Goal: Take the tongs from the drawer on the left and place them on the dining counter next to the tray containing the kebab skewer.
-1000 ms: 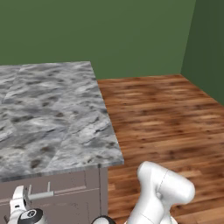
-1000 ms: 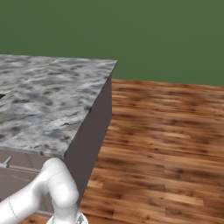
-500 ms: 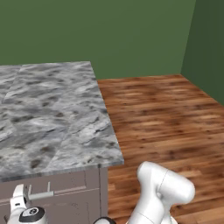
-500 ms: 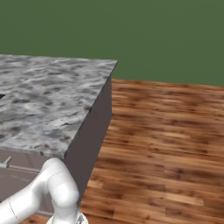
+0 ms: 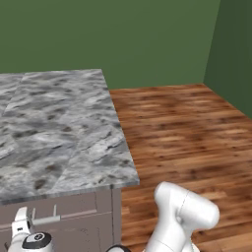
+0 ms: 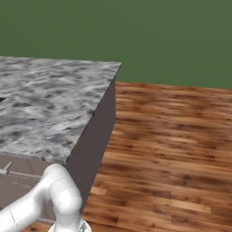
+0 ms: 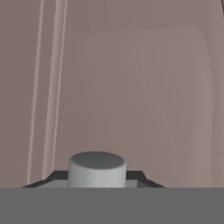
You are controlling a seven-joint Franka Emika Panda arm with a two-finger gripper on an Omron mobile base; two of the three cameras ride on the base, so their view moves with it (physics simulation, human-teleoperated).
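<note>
Fingers (image 7: pixel 41 181) show as two dark tips at the bottom of the hand view, one on each side of a grey round handle (image 7: pixel 98 168) seen end-on. They sit close at its sides, but whether they press on it or merely flank it I cannot tell. Behind the handle is the flat mauve-grey front of the drawer (image 7: pixel 131 96), very near the camera, with a raised edge running up its left side.

Out from there, the left base view has the arm's wrist (image 5: pixel 29 236) low at the bottom left, against the cabinet under the marble desk (image 5: pixel 59 128), just below a silver bar handle (image 5: pixel 54 216) on that cabinet front. The white elbow (image 5: pixel 184 211) bulges at the lower right over the wooden floor (image 5: pixel 187 128).

Tongs and tray are out of sight. By my reading the task is at its very start: the drawer looks closed, so pulling it out, lifting the tongs and carrying them to the desk all remain.
</note>
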